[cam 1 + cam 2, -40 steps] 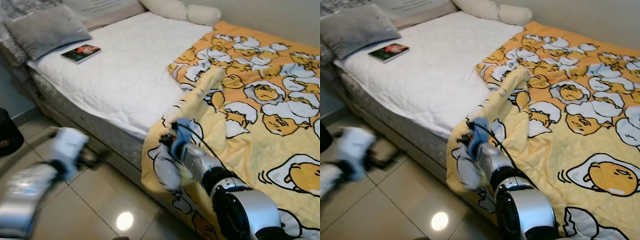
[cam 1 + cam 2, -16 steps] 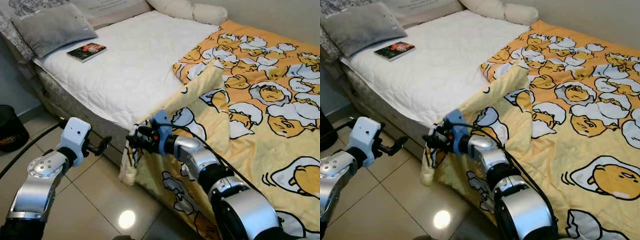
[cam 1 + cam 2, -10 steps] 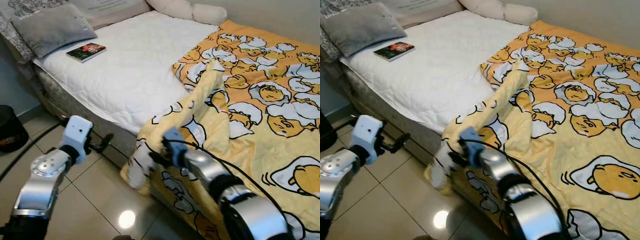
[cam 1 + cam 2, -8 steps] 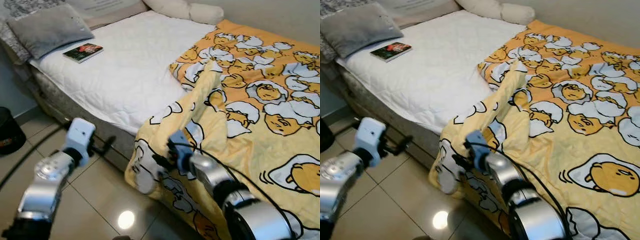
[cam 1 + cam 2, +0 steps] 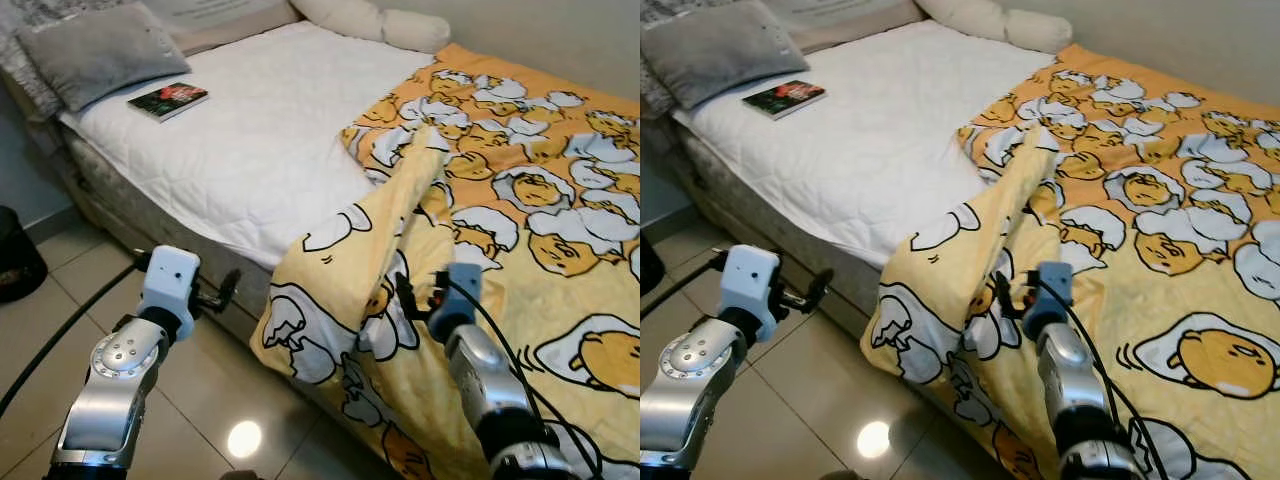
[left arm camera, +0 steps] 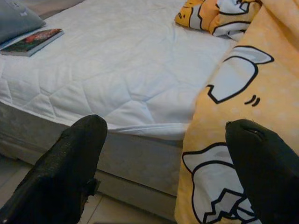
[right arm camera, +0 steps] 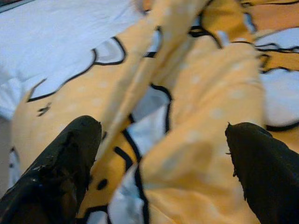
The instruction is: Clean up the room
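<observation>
From the head cameras, the right gripper [image 5: 405, 292] is hovering over the bunched fold of the yellow blanket [image 5: 520, 200] near the bed's edge, and it is no longer carrying anything: a second ago it was dragging a corner of that blanket out over the floor, and now the corner is hanging down the side of the mattress [image 5: 250, 150]. How far its fingers are parted is hard to judge from up here. The left gripper [image 5: 228, 288] is waiting high over the tiled floor [image 5: 190, 420], just beside the bed frame, much where it was before. The blanket is covering the right half of the bed while the white mattress is lying bare toward the grey pillow [image 5: 95, 50] and the book [image 5: 167, 100].

Through the left wrist, the two black fingers [image 6: 70, 163] are standing wide apart with nothing between them, looking at the mattress edge and the drooping blanket corner.

Through the right wrist, the fingers [image 7: 60, 168] are spread wide too, the crumpled yellow cloth lying beyond them, not pinched.

So the pull seems to have been let go; by my reading the blanket is not yet spread, and a fresh grip on that corner is looking like the next need.
</observation>
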`<state>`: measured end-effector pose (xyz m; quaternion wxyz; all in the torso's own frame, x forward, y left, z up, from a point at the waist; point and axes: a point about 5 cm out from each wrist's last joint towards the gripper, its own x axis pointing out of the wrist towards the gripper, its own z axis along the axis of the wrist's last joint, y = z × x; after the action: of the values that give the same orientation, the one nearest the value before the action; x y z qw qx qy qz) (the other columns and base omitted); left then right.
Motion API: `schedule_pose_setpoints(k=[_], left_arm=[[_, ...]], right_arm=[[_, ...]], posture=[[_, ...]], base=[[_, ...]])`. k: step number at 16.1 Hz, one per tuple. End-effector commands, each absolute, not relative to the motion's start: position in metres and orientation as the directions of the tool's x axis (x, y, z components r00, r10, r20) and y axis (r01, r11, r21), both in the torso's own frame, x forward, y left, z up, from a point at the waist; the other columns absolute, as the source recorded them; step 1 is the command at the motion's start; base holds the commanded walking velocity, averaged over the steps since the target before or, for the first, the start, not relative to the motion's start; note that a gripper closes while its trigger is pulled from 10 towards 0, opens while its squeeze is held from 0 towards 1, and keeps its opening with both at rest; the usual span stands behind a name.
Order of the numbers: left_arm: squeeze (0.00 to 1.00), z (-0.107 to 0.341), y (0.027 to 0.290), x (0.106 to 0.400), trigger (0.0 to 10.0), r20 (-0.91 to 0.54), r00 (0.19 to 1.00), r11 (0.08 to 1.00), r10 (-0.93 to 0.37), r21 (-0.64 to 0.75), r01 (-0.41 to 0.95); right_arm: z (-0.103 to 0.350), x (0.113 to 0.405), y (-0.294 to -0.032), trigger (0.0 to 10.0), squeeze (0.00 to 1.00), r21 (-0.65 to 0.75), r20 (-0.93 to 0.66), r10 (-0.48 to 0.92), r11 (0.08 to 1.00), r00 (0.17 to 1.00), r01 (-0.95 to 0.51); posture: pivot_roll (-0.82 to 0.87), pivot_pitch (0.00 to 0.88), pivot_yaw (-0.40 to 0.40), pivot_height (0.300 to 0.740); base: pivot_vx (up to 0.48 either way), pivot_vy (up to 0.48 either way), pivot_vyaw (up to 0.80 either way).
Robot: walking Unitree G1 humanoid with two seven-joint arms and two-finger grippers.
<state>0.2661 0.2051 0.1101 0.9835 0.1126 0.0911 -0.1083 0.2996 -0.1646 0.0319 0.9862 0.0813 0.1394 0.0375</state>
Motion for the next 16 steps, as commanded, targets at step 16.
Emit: schedule_pose_setpoints(k=[16], left_arm=[[0.78,0.117,0.209,0.273,10.0,-0.196,0.968,0.958,-0.157,0.209,0.198]], right_arm=[[0.048,0.281,-0.181,10.0,1.00,0.142,-0.251,-0.030,0.988,0.967,0.067]], posture=[[0.09,0.000,-0.034,0.740]], base=[[0.000,0.322,-0.80]])
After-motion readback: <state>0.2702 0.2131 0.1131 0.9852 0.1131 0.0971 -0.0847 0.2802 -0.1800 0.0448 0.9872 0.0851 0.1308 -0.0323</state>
